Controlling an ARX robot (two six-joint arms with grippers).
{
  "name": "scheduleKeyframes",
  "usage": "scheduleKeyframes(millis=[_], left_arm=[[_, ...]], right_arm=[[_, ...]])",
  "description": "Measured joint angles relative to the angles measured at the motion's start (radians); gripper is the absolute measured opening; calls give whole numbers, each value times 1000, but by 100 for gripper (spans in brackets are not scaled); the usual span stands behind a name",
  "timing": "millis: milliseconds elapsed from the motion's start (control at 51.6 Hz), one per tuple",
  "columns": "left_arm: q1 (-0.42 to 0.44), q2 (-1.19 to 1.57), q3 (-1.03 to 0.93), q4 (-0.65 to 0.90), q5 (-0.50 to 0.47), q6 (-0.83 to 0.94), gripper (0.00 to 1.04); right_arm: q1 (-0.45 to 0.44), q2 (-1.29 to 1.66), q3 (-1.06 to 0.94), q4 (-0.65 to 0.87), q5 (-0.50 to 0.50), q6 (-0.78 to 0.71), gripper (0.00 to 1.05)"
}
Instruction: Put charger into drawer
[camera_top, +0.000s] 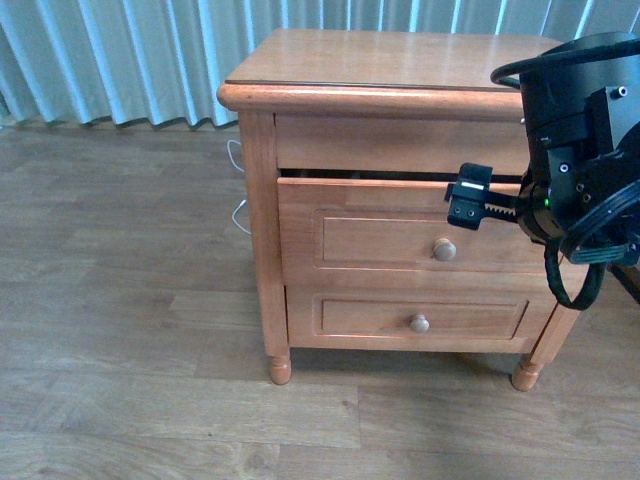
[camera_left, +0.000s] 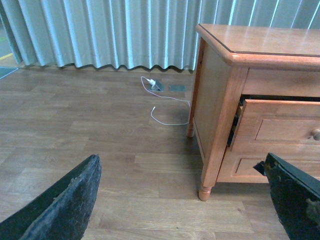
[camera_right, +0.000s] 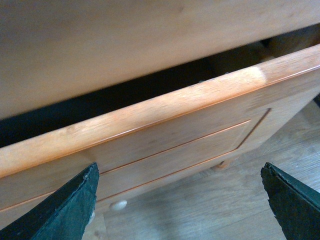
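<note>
Drawer (camera_top: 400, 215): upper one, pulled out a little; a dark slot shows between its top edge and the cabinet (camera_top: 390, 60) rail. Long axis runs 9 to 3 o'clock in the front view.
Knob (camera_top: 444, 249): round, pale, centred on the panel, at about 6 o'clock just below the right gripper's tip.
Right gripper (camera_top: 466, 200): at the drawer's top edge, right of centre, reaching in from 3 o'clock. In the right wrist view both fingers (camera_right: 65, 212) stand wide apart, nothing between them; the drawer front fills the gap.
Left gripper (camera_left: 180, 200): spread wide, empty, hanging over bare floor (camera_left: 100, 140) well off the cabinet's left side.
Charger: not seen on the cabinet top, nor in the slot, which is too dark to read. A white cable (camera_left: 165, 107) with a small block lies on the floor by the curtain (camera_left: 100, 30); cannot tell whether that is it.
Nearer arm: right, to the drawer.
Judgement: the drawer looks too little open to take anything; the next move probably turns on the knob or top edge, pulled toward 6 o'clock.
</note>
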Motion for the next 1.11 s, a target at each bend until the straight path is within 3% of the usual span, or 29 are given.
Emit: scheduleKeyframes(millis=[310,737,931,1105], left_arm=[[0,0,0,0,0,0,99],[0,0,0,0,0,0,99],[0,0,0,0,0,0,99],[0,0,0,0,0,0,99]], right_arm=[[-1,43,69,-5,58,38,97],[0,57,89,-11,53,38,97],[-7,53,84,-10,3,18,97],[-13,-31,-1,-2,-116,7,97]])
